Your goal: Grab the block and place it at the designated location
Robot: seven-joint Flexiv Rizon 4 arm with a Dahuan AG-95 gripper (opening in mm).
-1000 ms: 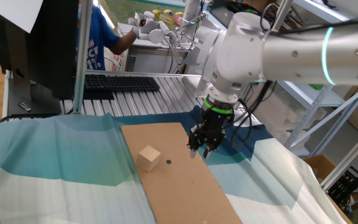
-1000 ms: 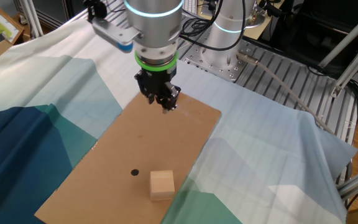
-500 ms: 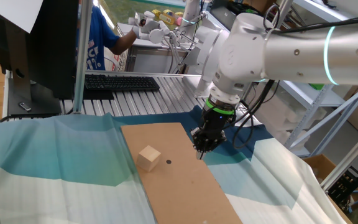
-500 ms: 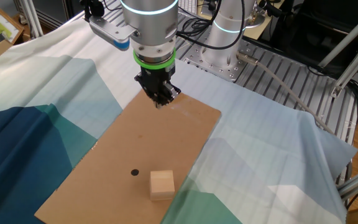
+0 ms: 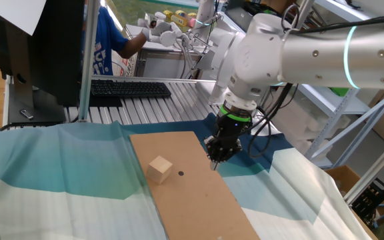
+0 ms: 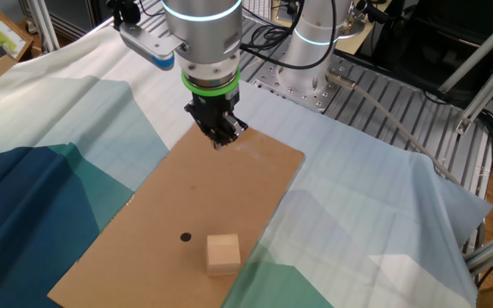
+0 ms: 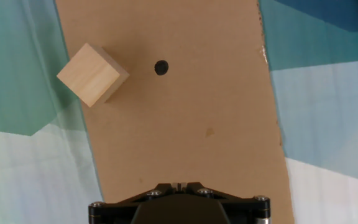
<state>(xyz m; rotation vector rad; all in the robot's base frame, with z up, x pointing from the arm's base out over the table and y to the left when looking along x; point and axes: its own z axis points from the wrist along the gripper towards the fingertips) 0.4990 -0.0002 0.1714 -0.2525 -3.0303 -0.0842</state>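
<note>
Bright, even indoor light; soft shadow beside block (image 7: 92,74); all views sharp, no glare.

Block (image 7: 92,74) — pale, unfinished wood with faint straight grain, matt. Cardboard sheet (image 7: 185,124) — flat brown board, matt, its long edges slightly ragged. Cloth (image 6: 50,162) beneath was soft woven fabric in teal, navy and white, lightly creased. Arm housing (image 5: 325,57) appeared as smooth, glossy white plastic; gripper (image 6: 220,135) was matt black metal.
</note>
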